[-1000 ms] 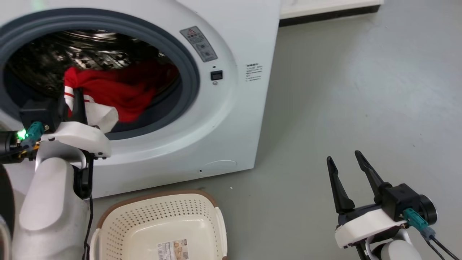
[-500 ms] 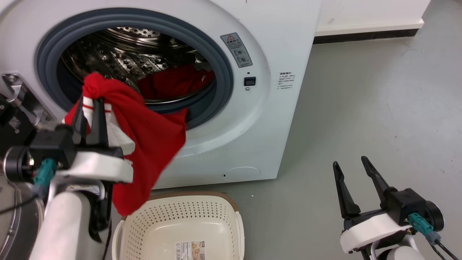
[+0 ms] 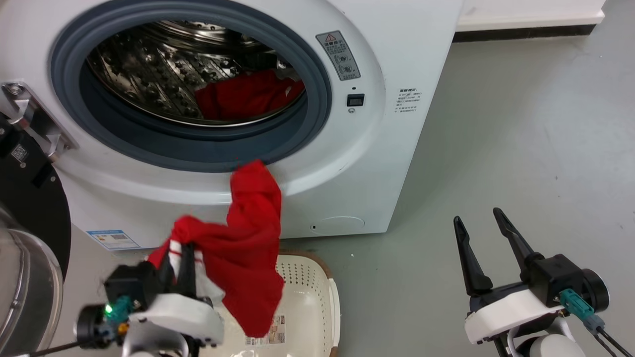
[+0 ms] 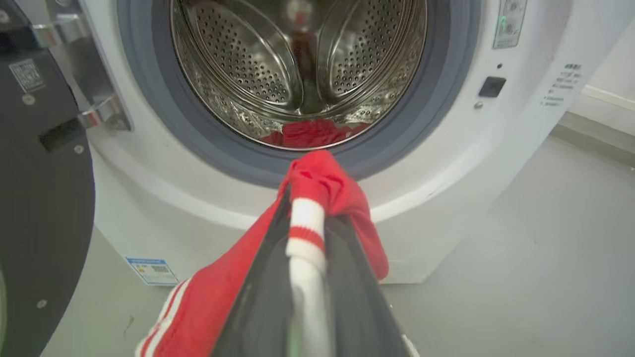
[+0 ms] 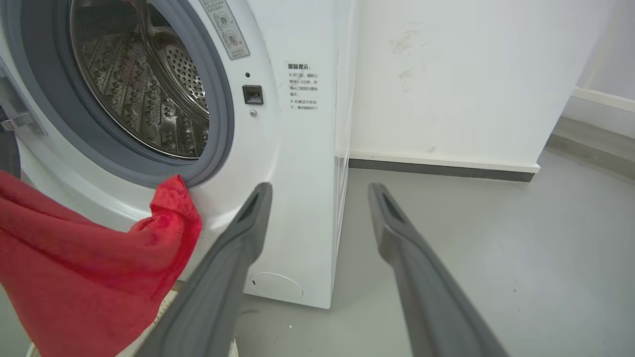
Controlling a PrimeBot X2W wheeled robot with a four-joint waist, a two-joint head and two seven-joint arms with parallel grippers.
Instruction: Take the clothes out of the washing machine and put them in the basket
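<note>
1. Note the left hand (image 3: 179, 250) clenched on the white-striped edge of a red garment (image 3: 248, 258), low before the washing machine (image 3: 347, 163), just above the left side of the basket (image 3: 325, 282).
2. Watch the cloth's far end: draped up against the lower lip of the grey door ring (image 3: 198, 158), seemingly not yet free.
3. Pull back from the door to drop that end clear, then centre over the basket.
4. Let go low, to avoid spilling over the rim.
5. Leave the right hand (image 3: 476, 214) parked, spread open, well apart over the floor (image 3: 496, 124).
6. Return afterwards for the other red garment (image 3: 248, 94) down in the drum (image 3: 139, 74).
</note>
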